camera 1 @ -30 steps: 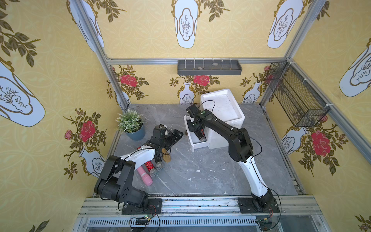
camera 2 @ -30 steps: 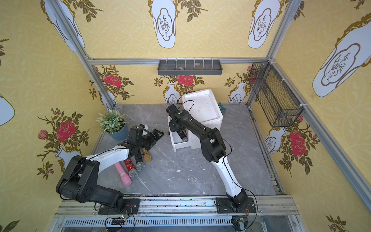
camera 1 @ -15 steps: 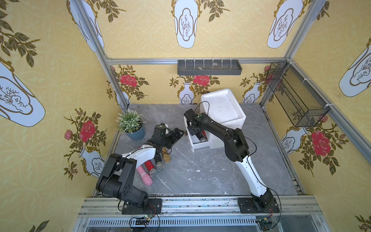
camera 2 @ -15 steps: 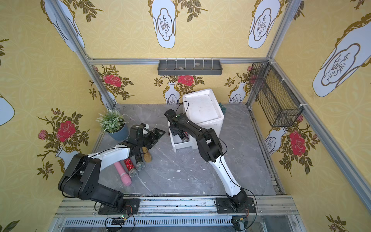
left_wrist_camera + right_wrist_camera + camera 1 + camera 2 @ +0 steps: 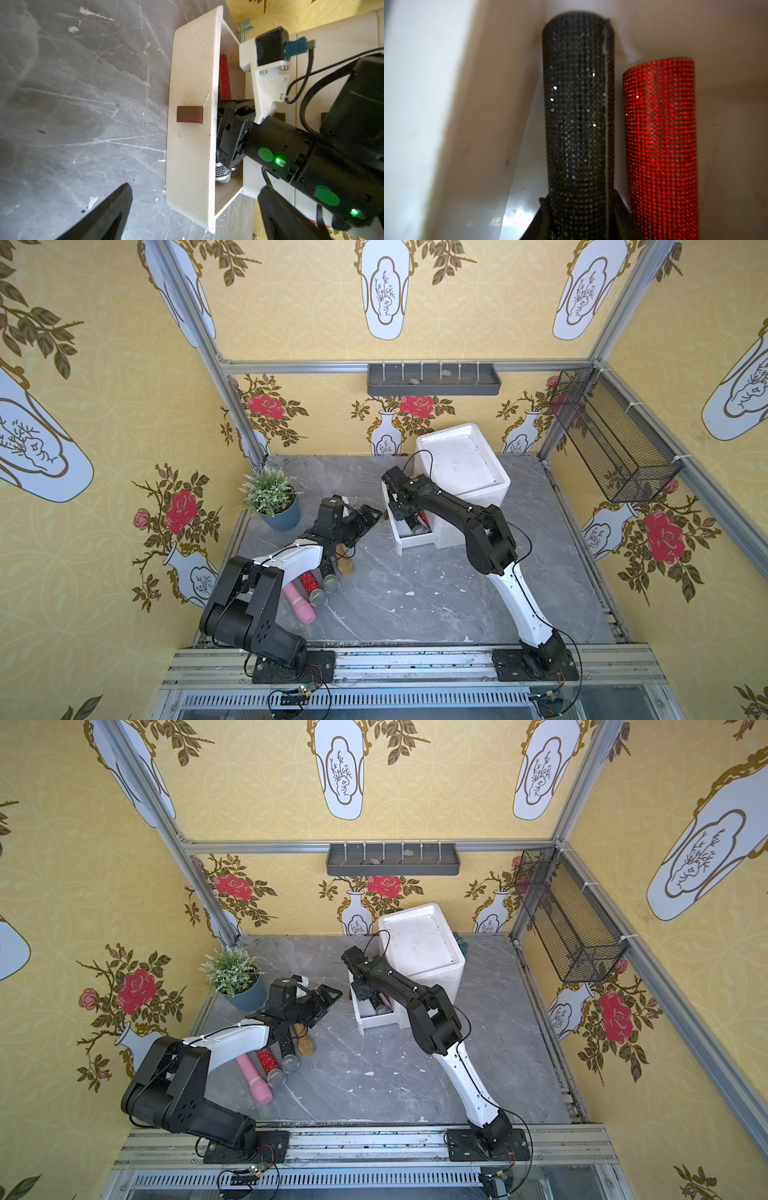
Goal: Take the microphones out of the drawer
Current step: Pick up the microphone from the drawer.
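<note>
As the jaws have narrowed within the last second, the right gripper [image 5: 578, 209] is now seen clamped on the black microphone [image 5: 577, 108], which lies in the drawer [image 5: 191, 145] beside a red microphone [image 5: 660, 135] (a lift is judged to be next). This grip is shown most closely by the right wrist view; the mesh heads [image 5: 222, 174] are shown by the left wrist view. The left gripper [image 5: 368, 517] is held wide open above the table [image 5: 415, 593].

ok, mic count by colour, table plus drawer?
Visible mics:
red mics: 2
black mics: 2
pink mic: 1
gold mic: 1
Total: 6
</note>
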You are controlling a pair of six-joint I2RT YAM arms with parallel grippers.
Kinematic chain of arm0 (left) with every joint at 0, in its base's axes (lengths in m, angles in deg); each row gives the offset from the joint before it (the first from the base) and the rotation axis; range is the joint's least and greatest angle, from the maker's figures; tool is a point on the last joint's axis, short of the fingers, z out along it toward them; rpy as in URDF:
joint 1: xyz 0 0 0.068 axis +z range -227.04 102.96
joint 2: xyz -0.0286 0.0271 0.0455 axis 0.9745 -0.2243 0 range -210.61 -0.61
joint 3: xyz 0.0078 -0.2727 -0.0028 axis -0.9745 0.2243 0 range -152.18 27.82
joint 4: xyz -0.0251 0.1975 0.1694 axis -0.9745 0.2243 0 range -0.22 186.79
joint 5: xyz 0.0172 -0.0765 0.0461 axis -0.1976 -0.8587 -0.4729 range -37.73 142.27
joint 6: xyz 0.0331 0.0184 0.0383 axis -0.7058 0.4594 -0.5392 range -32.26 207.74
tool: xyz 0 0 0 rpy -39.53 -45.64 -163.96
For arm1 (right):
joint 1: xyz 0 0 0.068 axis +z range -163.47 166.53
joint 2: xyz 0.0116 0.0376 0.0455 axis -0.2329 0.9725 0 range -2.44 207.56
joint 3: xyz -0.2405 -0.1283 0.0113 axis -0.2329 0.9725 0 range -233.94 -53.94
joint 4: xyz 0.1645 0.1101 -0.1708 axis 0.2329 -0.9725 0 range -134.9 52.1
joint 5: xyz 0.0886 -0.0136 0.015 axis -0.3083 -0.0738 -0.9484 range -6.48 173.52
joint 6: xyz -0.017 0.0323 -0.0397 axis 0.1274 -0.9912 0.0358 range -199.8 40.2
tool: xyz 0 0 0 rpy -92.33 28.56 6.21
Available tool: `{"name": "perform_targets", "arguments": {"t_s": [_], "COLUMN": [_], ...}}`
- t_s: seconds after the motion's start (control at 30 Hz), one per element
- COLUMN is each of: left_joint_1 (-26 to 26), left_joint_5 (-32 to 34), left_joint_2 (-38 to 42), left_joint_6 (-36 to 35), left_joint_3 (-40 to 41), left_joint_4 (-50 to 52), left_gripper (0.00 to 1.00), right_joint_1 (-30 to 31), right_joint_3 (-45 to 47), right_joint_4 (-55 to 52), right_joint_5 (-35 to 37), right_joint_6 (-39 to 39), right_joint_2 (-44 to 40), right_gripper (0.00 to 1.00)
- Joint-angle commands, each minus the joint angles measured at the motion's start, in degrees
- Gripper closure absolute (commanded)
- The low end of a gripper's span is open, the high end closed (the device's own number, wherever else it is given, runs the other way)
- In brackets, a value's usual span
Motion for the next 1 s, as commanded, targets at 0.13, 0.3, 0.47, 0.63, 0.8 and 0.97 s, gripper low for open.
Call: {"name": "perform_targets", "arguments": {"t_s": [0.13,0.3,0.47,0.63,0.8,0.97], "left_joint_1": [0.01,0.01,-0.01,0.02,0.23,1.01], "left_joint_5": [-1.22,-1.31,-1.55,-1.68,-1.18,2.05], "left_joint_2": [-0.81,-0.78,-0.63,0.09,2.31,8.22], "left_joint_6": [0.55,0.64,0.73,0.73,-1.32,-6.31], "left_joint_3": [0.15,0.33,0.82,1.37,1.24,-1.77], "left_joint_4": [-1.95,-2.27,-2.54,-2.62,0.32,11.71], "left_gripper": [0.00,0.00,0.00,0.00,0.00,0.00], "right_joint_1": [-0.50,-0.51,-0.51,-0.51,-0.33,0.44], "right_joint_3": [-1.75,-2.37,-2.48,-2.61,-2.72,-2.74], "right_joint_4": [-0.78,-0.49,0.60,1.82,2.67,3.70], "right_joint_5": [0.29,0.71,0.48,-0.71,-2.43,-7.30], "right_joint_6": [-6.09,-6.48,-6.16,-5.80,-5.43,-6.90], "right_joint_2": [-3.24,-4.51,-5.92,-8.04,-10.35,-12.88], "right_gripper": [0.73,0.73,0.74,0.74,0.75,0.75]}}
